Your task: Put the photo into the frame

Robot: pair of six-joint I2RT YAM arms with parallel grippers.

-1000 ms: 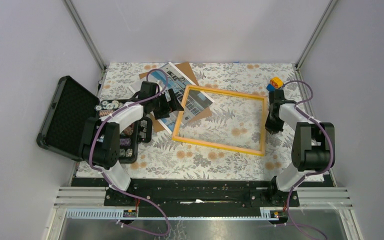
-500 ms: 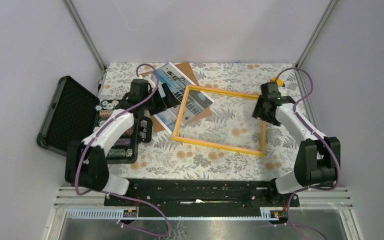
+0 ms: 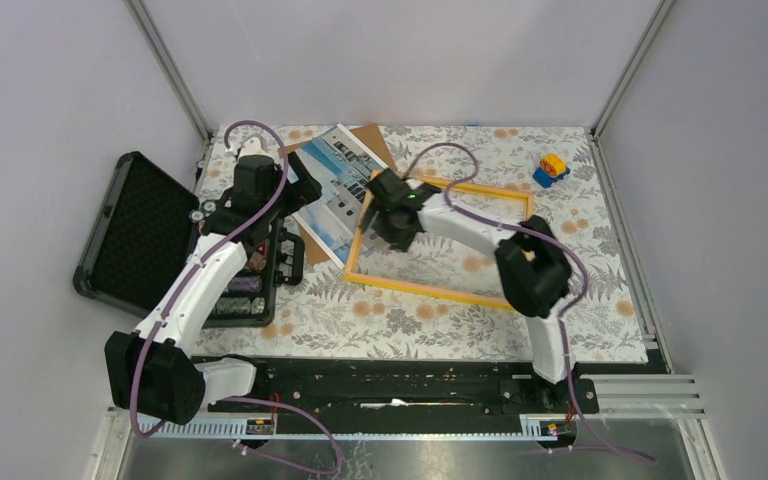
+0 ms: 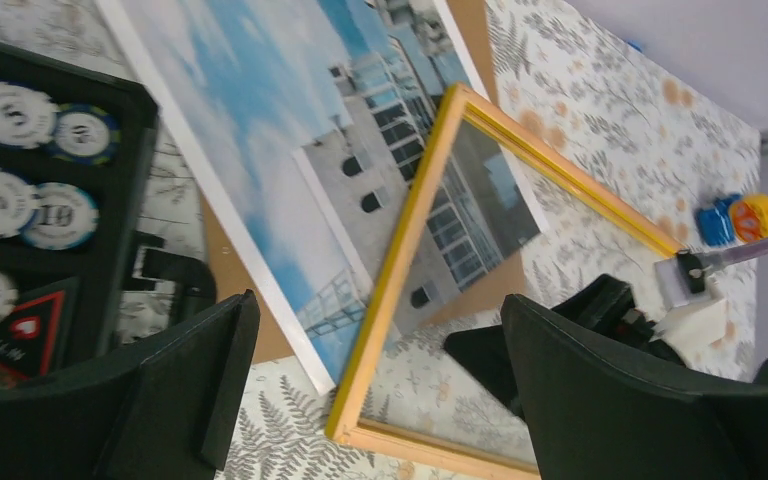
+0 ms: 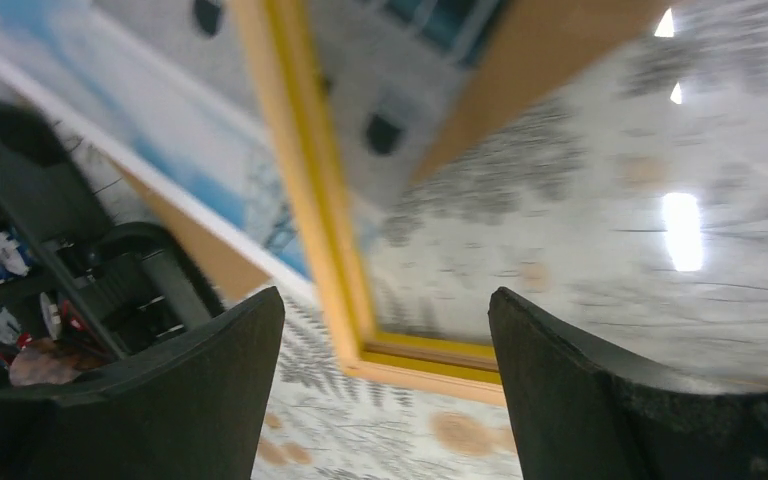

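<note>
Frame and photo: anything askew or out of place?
Yes. The frame lies skewed with its left rail on top of the photo, so one photo corner shows through the pane. The photo itself sits crooked on the brown board.

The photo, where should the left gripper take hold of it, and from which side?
Probably its free long edge facing the black case, approached from the left by the open left gripper. The photo lies flat and its opposite corner sits under the frame's pane, so pull leftward.
</note>
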